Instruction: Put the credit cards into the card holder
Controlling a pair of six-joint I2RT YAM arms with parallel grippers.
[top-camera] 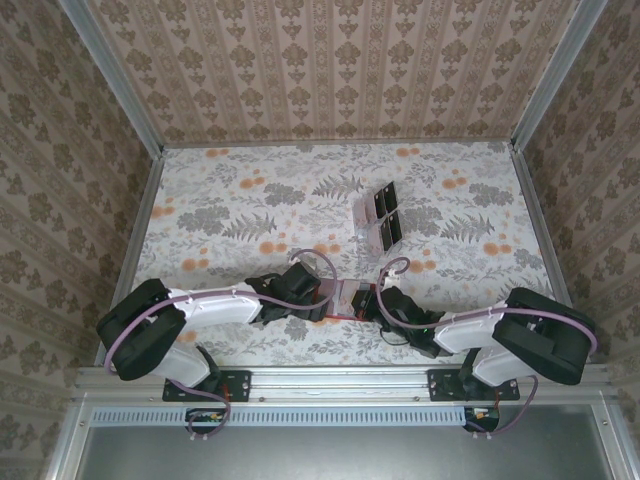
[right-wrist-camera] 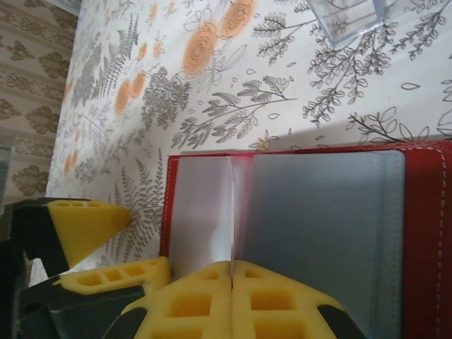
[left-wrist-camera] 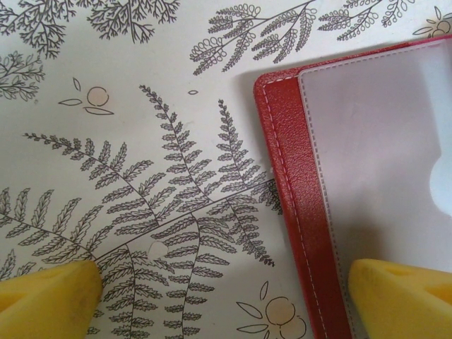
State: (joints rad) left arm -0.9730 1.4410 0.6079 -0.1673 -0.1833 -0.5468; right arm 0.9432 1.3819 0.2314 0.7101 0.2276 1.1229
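You're looking at a table spread with a pale tablecloth (top-camera: 250, 200) printed with grey ferns and orange blossoms. It is boxed in on three sides by walls (top-camera: 330, 60) papered in brown damask stripes. A metal rail (top-camera: 330, 385) runs along the near edge, where both arms are bolted. Right of the cloth's middle stands a clear rack (top-camera: 366, 212). The credit cards (top-camera: 392, 228) sit in its slots as dark rectangles (you can't count them from above).

Both arms fold low from their bases and reach inward, forearms close to the table, meeting at the near middle. Between them lies the card holder (top-camera: 352, 300), opened flat. It has a red border with pale stitching and pale plastic pockets inside, and it sits well apart from the rack, on the side nearer the arms.

Your left gripper (left-wrist-camera: 226, 300) points down over one edge of the holder with its jaws spread wide. One yellow finger (left-wrist-camera: 42, 300) is over bare cloth and the other is over the clear pocket, just inside the red border, so the pair straddles that border. You can't tell whether either tip touches down.

Your right gripper (right-wrist-camera: 233, 272) comes in from the opposite side with its yellow pads pressed together. A thin clear inner leaf of the holder stands on edge and runs straight into the seam between the pads, so it is pinched on that leaf. In the right wrist view, the left gripper's yellow fingers sit just beside the holder's far red edge.
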